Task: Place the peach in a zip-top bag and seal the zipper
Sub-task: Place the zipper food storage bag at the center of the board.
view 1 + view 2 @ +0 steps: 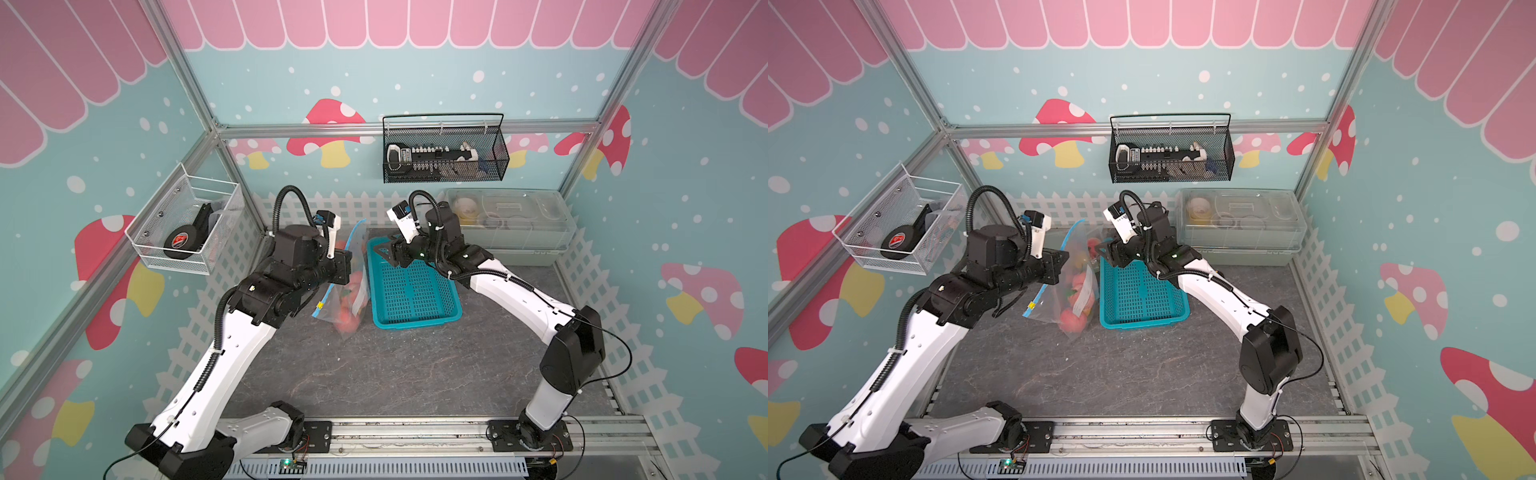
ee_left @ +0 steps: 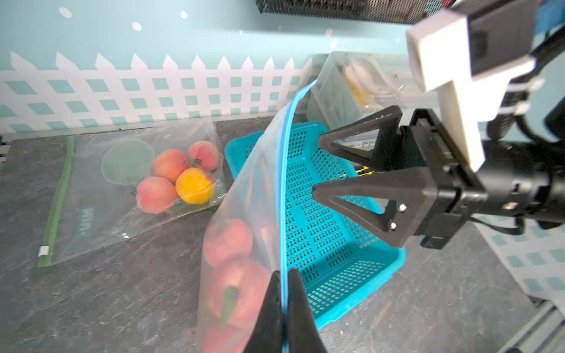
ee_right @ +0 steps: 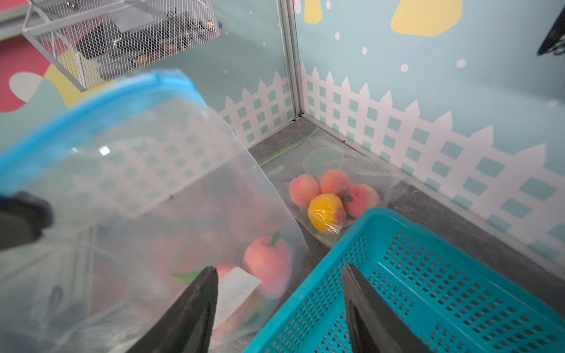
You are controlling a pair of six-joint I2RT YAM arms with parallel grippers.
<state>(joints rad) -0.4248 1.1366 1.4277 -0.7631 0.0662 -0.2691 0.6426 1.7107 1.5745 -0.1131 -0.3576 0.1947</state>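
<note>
Black plastic fingers of the left end effector are pinched narrow on the blue zipper strip of a clear bag, holding it up just beside the teal basket. Peaches sit low inside that bag, so the fruit looks to be in already and sealing is what remains. The right end effector hovers over the basket with its fingers spread wide and empty, tips pointing at the strip and just short of it. The strip's long axis runs from the left's pinch up along the basket's edge toward the back wall. In a top view a yellow slider hangs at its near end, on the far side of the pinch from the right arm, so the left arm is the nearer one to it. A second bag lies flat on the tabletop, beyond the held bag from the basket.
</note>
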